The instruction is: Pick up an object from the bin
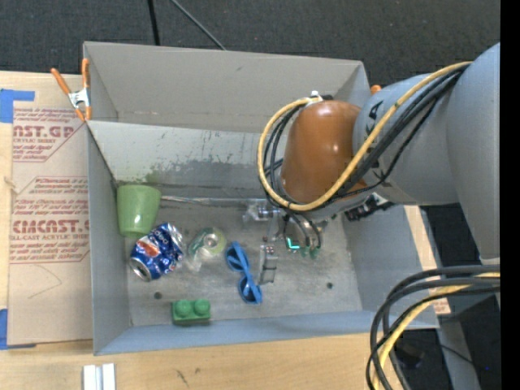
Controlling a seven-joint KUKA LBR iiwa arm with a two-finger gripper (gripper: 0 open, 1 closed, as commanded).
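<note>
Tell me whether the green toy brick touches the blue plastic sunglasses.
Apart: camera view shows bare bin floor between the green toy brick and blue plastic sunglasses.

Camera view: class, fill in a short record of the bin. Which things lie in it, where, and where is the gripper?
bin: grey metal
gripper: low over the floor, right of centre
nearest thing: blue sunglasses, just left of the gripper
left wall: green cup
below the cup: crushed blue can
between can and sunglasses: clear roll
front: green toy block
</note>
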